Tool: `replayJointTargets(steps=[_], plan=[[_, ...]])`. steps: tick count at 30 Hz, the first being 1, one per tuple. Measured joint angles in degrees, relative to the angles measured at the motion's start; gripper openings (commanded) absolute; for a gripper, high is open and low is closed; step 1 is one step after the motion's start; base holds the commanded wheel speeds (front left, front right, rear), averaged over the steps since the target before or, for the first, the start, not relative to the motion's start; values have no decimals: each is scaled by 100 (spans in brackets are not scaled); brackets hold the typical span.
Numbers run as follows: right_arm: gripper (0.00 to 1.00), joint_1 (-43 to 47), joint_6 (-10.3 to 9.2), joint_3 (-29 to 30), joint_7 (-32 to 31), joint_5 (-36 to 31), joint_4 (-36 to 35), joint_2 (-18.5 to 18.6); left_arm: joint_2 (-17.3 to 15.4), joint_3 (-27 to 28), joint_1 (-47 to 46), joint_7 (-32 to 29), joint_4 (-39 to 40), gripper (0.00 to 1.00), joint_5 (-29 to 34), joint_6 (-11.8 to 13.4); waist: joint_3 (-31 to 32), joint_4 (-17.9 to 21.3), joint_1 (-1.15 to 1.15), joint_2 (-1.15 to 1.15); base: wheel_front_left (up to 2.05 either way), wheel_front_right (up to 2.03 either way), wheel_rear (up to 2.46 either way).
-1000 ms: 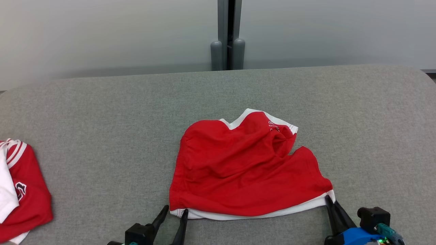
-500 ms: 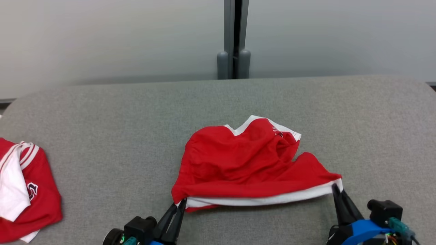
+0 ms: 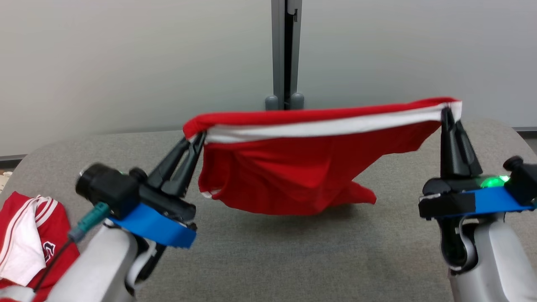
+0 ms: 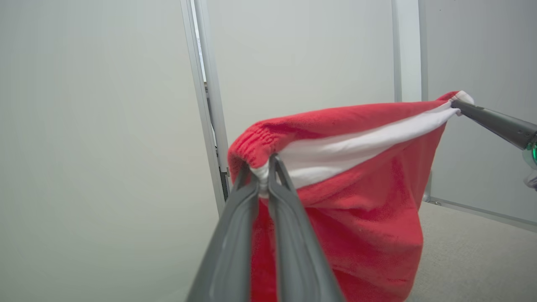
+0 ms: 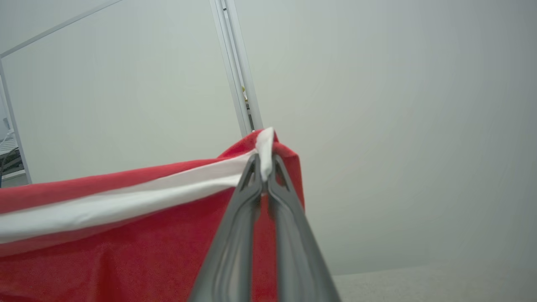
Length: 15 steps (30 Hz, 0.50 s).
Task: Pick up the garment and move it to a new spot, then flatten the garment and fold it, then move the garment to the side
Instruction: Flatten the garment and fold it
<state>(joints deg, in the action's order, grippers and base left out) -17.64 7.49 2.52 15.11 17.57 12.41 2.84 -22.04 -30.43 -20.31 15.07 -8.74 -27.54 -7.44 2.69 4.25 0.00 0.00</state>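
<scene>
The worktop [image 3: 268,260] is covered in a grey woven cloth with rounded far corners. Behind it runs a plain pale wall [image 3: 126,63], split by one dark grey upright post [image 3: 285,50] with two small rounded grey caps [image 3: 271,102] at its foot.

There are two claws and two lots of clothing. The left claw [image 3: 197,140] is pinched tight on one end of the white band of the red garment [image 3: 293,176], and the right claw [image 3: 448,112] is pinched tight on the other end. The band is pulled into a nearly straight line between them, a bit higher on the right. The rest of the garment hangs below it in loose folds, out over the middle of the worktop. Its lowest fold looks clear of the cloth, with a soft shadow underneath.

The second garment [image 3: 25,239], red and white with stripes and a printed mark, lies crumpled at the left edge of the worktop, well apart from the held one. The left forearm [image 3: 100,268] crosses in front of its lower part.

Each wrist carries one blue band [image 3: 155,226]. A green light [image 3: 491,182] glows on the right one. The hanging garment hides a stretch of the worktop's far edge and reaches just up to the post's caps.
</scene>
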Motion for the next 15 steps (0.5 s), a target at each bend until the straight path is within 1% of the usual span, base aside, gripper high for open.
replayJointTargets(steps=[4, 7, 12, 15], plan=[[0, -581, 0, -101, 1, 134, -236, 165, -348, -59, -837, -267, 256, 0, -603, 0, -3, 31, 0, 0, 0, 0, 0], [0, -1105, 0, -231, 0, 135, -142, 350, -539, -145, -1391, -482, 256, 0, -894, 0, -106, 80, 0, 0, 0, 0, 0], [0, -2016, 0, -464, -10, -86, 535, 505, -571, -264, -2160, -532, -186, 0, -1132, 0, -395, 188, 0, 0, 0, 0, 0], [0, -2718, 1, -410, -9, -240, 927, 486, -436, -230, -2669, -371, -630, 0, -1206, 0, -673, 281, 1, 0, 0, 0, 0]])
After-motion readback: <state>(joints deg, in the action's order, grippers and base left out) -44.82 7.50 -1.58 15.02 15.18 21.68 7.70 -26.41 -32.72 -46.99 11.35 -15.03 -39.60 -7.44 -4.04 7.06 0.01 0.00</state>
